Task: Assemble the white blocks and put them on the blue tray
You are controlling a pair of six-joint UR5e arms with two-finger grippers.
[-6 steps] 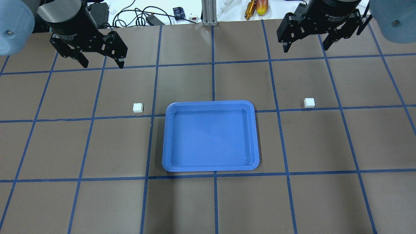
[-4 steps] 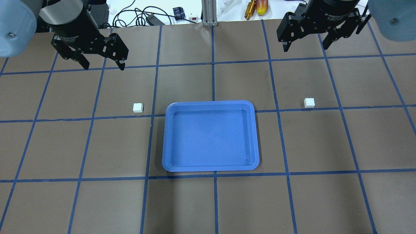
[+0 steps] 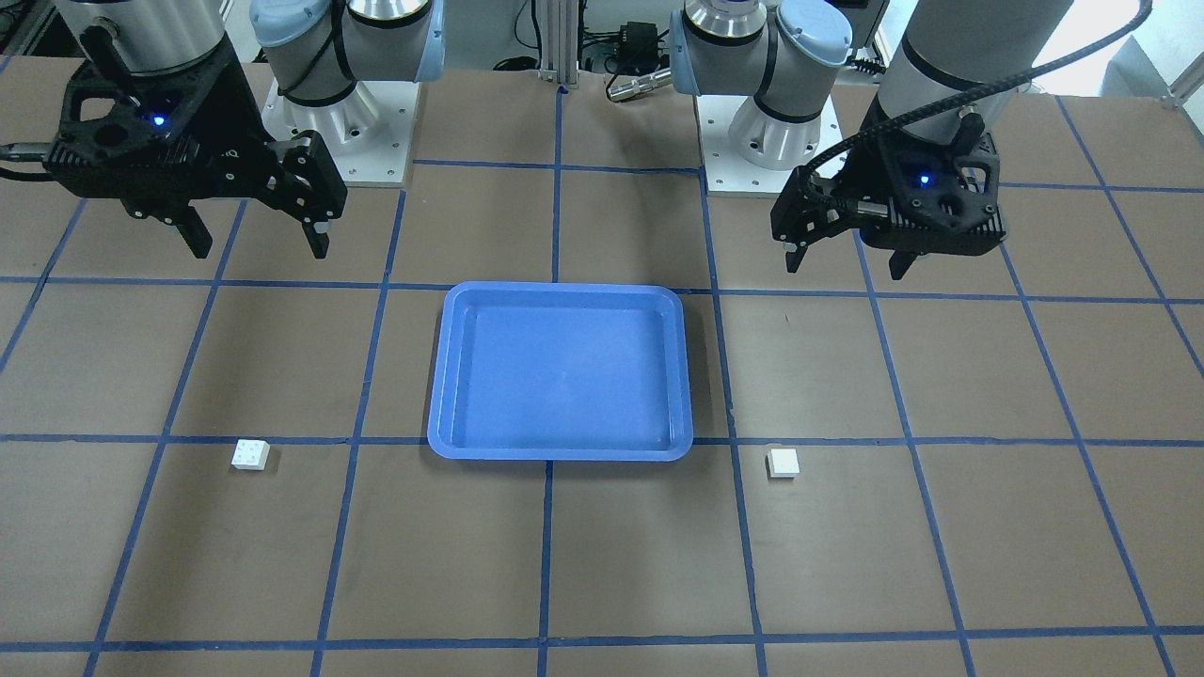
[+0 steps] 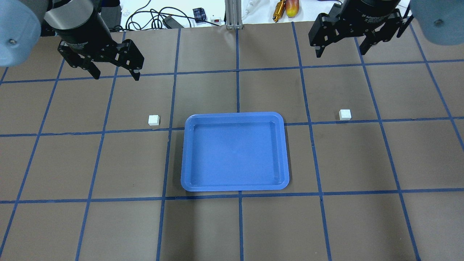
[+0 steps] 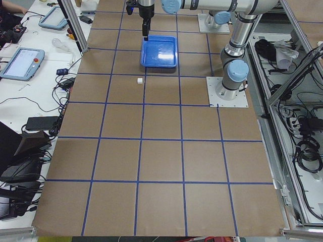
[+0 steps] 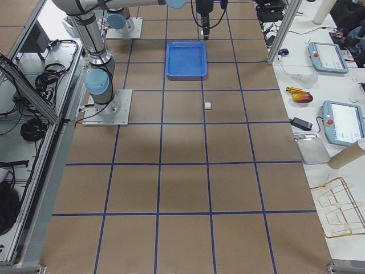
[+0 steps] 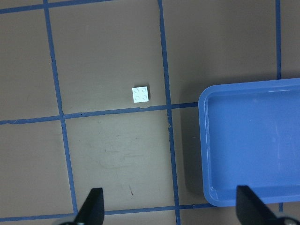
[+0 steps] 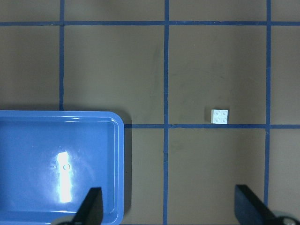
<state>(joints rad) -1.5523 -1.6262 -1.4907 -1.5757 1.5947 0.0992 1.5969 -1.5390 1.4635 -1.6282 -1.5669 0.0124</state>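
Above the table point(image 4: 232, 224), left tool point(image 4: 116, 77) wide open, empty, right tool point(image 4: 340, 53) likewise

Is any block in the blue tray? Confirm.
No: the blue tray is bare; the left block and the right block lie on the table beside it.

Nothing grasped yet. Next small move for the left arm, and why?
Probably move the open, empty left end effector over the small white studded plastic block beside the shallow blue plastic tray; it hovers well away from that block.

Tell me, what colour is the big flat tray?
Blue. The shallow rectangular blue plastic tray shows best in the overhead exterior view.
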